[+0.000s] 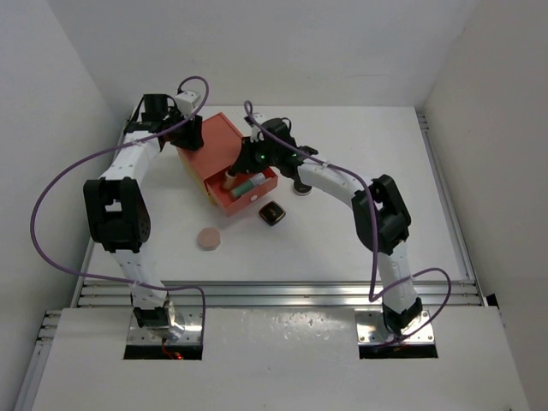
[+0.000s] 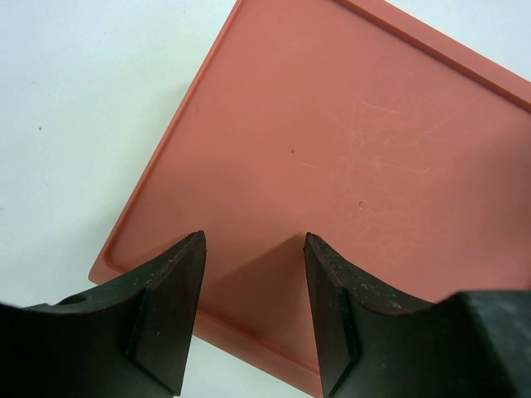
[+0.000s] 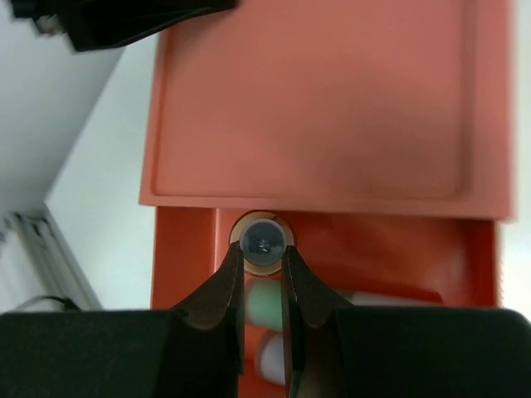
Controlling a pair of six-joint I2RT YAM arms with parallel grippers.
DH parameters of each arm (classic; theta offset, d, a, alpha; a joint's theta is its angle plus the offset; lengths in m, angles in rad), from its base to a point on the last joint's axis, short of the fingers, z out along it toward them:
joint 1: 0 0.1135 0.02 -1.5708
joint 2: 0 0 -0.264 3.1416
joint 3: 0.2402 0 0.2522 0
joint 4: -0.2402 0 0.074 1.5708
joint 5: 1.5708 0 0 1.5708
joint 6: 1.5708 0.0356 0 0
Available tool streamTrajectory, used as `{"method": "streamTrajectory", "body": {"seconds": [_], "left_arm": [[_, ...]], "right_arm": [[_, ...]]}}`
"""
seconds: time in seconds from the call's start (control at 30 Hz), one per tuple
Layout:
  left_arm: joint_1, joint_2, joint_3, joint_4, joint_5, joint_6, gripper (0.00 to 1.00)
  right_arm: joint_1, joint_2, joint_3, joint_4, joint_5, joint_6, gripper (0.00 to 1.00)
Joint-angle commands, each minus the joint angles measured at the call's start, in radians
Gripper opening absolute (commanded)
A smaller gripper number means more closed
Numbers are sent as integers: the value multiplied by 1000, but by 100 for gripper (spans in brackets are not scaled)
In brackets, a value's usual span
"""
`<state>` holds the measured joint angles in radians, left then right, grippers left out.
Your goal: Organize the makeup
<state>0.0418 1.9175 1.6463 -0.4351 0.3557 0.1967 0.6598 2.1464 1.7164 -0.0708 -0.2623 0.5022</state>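
The tan dark-capped bottle (image 3: 265, 241) stands upright in the open drawer (image 1: 257, 195), seen cap-on in the right wrist view. My right gripper (image 3: 264, 255) is shut on it, over the drawer's inner end (image 1: 241, 166). A white cylindrical bottle (image 3: 267, 303) with a green part lies in the drawer below it (image 1: 249, 184). The black square compact (image 1: 272, 213) lies on the table in front of the drawer. The pink round disc (image 1: 209, 239) lies nearer, to the left. A round dark item (image 1: 301, 187), partly hidden under my right arm, may be the black round compact. My left gripper (image 2: 253, 242) is open and empty over the box top (image 1: 192, 128).
The orange-red drawer box (image 1: 212, 142) stands at the back left, its drawer pulled out toward the right front. Its flat top (image 2: 348, 149) fills the left wrist view. White walls enclose the table on three sides. A purple cable loops off each arm.
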Motion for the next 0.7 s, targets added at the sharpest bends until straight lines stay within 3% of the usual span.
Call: {"method": "streamTrajectory", "body": {"seconds": [0.0, 0.07, 0.1, 0.27, 0.43, 0.67], "left_arm": [[27, 69, -43, -111, -23, -25, 57], [27, 69, -43, -111, -23, -25, 57], [27, 69, -43, -111, -23, -25, 57], [27, 69, -43, -111, -23, -25, 57], [27, 69, -43, -111, -23, -25, 57], [27, 69, -43, -111, -23, -25, 57]], "right_arm": [[-45, -56, -66, 63, -26, 205, 0], [-54, -62, -86, 63, -17, 217, 3], [-54, -60, -78, 63, -18, 217, 18], [-55, -33, -12, 0, -32, 177, 53], [-60, -39, 6, -35, -12, 144, 63], [-63, -59, 91, -118, 20, 27, 64]]}}
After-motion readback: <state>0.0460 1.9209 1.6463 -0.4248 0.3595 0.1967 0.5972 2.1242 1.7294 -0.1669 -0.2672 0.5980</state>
